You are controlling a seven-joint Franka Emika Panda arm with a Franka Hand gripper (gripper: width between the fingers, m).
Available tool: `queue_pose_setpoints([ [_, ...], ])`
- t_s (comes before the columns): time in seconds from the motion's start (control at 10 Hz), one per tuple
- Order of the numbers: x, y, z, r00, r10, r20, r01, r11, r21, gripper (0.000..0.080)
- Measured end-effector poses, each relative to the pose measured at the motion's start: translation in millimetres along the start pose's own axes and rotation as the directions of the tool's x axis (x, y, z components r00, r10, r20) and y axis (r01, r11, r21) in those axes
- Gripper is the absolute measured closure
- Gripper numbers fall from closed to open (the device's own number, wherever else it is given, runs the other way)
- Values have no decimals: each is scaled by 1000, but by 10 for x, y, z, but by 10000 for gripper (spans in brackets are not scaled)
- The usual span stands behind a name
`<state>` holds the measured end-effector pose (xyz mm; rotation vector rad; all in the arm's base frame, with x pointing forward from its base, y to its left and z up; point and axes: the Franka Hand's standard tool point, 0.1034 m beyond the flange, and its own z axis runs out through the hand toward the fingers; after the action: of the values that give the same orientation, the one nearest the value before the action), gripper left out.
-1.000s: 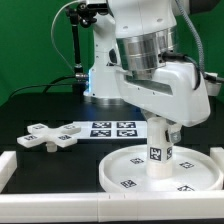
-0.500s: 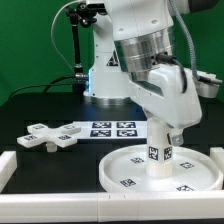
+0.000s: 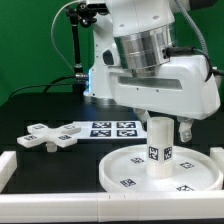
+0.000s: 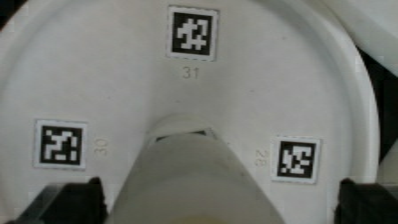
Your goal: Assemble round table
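My claw [image 4: 217,206] was open, gripped nothing; fingers [image 3: 185,131] flanked upright leg [image 3: 160,150] standing in disc [image 3: 122,172] centre; cross foot [image 3: 45,137] lay apart on bench [image 3: 30,112].

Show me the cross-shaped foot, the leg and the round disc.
cross-shaped foot [image 3: 48,136]: exterior view, its centre.
leg [image 3: 160,152]: exterior view, its tagged side.
disc [image 3: 119,165]: exterior view, bare surface near its rim.

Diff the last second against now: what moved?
The gripper swivelled at the wrist around the upright leg and now sits square-on to the exterior view. Its fingers straddle the leg with a gap. Nothing was lifted. The leg, disc, cross-shaped foot and marker board stayed put.
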<state>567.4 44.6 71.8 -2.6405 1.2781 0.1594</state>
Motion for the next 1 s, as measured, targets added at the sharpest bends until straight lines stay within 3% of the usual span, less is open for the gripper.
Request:
queue_pose_setpoints([
  [0.2, 8, 18, 0, 980, -199, 2, 199, 980, -9, 151],
  [0.5, 45, 40, -13, 839, -543, 1, 543, 838, -50, 151],
  [0.6, 60, 35, -25, 750, -662, 5, 660, 748, -66, 151],
  [0.8, 66, 42, -21, 672, -740, 13, 739, 670, -66, 151],
  [1.0, 70, 47, -18, 538, -842, 25, 842, 536, -64, 151],
])
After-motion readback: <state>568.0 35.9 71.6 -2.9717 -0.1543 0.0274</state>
